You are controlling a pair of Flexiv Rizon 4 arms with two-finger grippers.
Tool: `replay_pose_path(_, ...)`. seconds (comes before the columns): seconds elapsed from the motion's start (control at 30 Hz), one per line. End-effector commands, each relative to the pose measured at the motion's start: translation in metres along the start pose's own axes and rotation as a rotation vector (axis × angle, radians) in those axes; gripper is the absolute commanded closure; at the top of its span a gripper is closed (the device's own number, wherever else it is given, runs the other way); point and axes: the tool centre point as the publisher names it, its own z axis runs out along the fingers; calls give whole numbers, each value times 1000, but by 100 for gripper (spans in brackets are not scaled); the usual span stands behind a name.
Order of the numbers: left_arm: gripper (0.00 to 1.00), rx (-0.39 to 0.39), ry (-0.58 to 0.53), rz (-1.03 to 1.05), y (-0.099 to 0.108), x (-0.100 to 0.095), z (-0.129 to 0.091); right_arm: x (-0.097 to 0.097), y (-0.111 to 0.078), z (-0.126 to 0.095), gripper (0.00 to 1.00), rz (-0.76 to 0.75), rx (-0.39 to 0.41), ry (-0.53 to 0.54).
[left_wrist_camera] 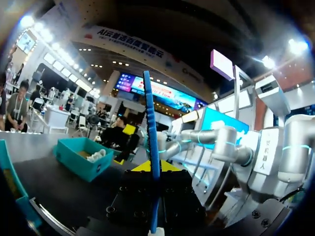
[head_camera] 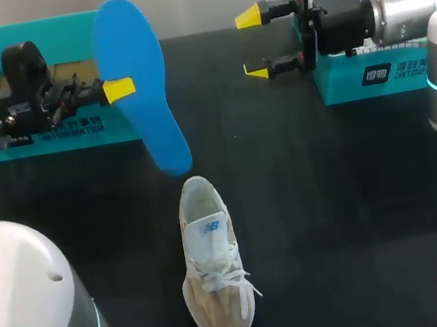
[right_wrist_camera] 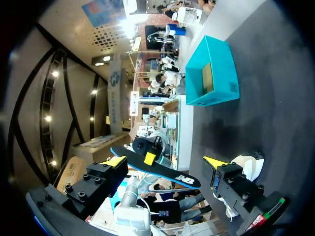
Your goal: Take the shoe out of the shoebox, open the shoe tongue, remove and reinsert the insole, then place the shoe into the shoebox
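Judged step: insole is out, reinsertion comes next. Left gripper (head_camera: 120,89) pinches blue insole (head_camera: 147,125) near mid-length; insole stands on edge, raised off worktop (head_camera: 330,196). Shoe (head_camera: 214,271) upright on worktop, below gripper, just past insole's lower end, apart from it. To do well: turn insole flat, align with shoe's length, feed one end in first, avoid buckling. Right gripper (head_camera: 254,44) spread, empty, facing left gripper, well apart; could steady shoe. Both arms level, raised.
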Motion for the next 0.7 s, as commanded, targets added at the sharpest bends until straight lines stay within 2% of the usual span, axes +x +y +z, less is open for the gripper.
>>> replay_pose_path(0.03, 100, 41, -228, -330, 14, -6, 8, 0, -1, 1, 0, 1, -2, -3)
replay_pose_path(0.23, 100, -18, -278, -471, 26, -24, 15, 0, -1, 1, 0, 1, -2, -3)
replay_pose_path(0.37, 100, -2, -254, -580, 19, -33, 18, 0, -1, 1, 0, 1, -2, -3)
replay_pose_path(0.5, 100, -14, -216, -658, 15, -34, 18, 0, -1, 1, 0, 1, -2, -3)
replay_pose_path(0.6, 100, -39, -225, -705, 18, -38, 19, 0, -1, 1, 0, 1, -2, -3)
replay_pose_path(0.7, 100, -31, -234, -747, 23, -43, 19, 0, -1, 1, 0, 1, -2, -3)
